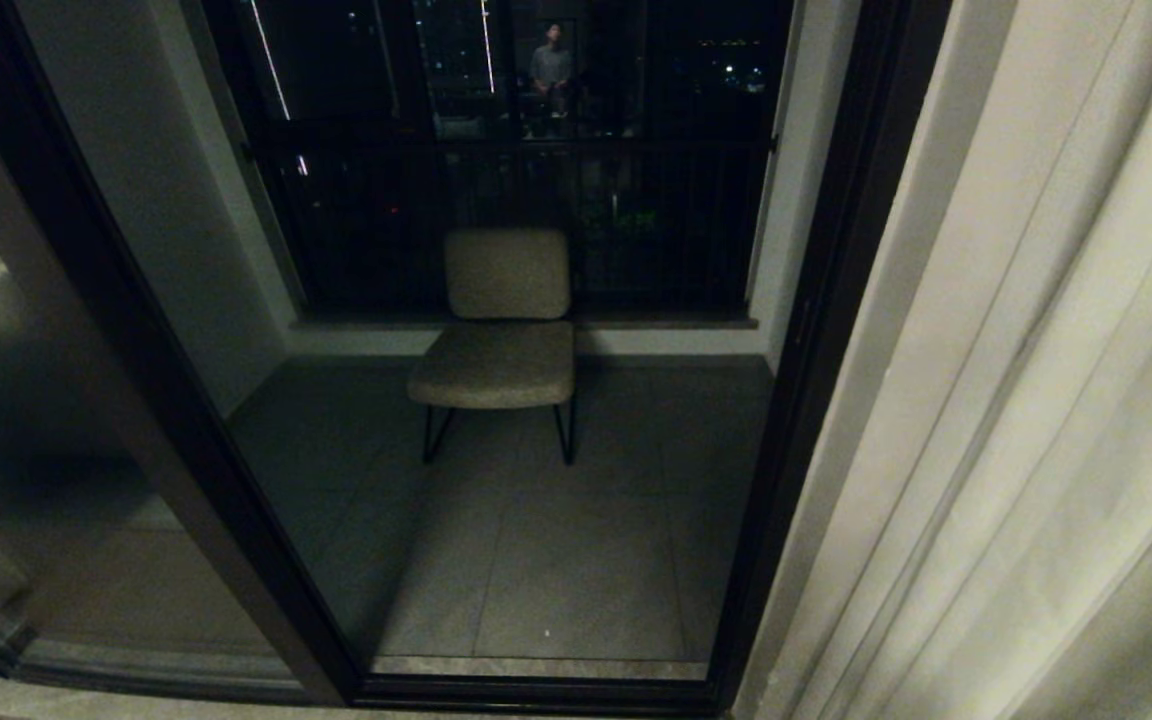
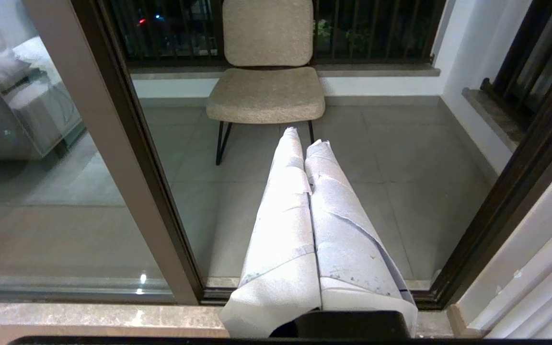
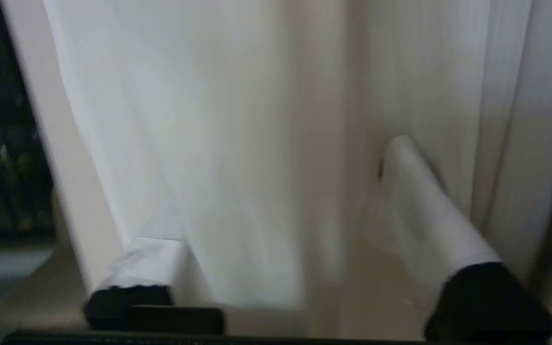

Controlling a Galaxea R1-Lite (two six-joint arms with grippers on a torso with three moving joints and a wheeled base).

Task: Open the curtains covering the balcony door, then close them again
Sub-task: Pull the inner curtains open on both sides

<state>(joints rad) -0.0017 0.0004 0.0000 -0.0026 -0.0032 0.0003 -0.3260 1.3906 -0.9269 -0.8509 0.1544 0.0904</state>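
The cream curtains (image 1: 1046,400) hang bunched at the right side of the opening, leaving the balcony door (image 1: 166,420) with its dark frame and glass uncovered. In the right wrist view my right gripper (image 3: 276,196) stands open right against the curtains (image 3: 209,143). A fold of fabric hangs between its white-wrapped fingers (image 3: 424,215) and drapes over the other finger. My left gripper (image 2: 308,143) is shut on nothing, low in front of the door frame (image 2: 132,158) and pointing out toward the balcony. Neither gripper shows in the head view.
A beige padded chair (image 1: 501,330) on thin black legs stands on the tiled balcony floor behind the glass. A dark railing (image 1: 496,200) and a person's reflection (image 1: 551,70) lie beyond it. A stone threshold (image 2: 89,316) runs along the bottom of the door.
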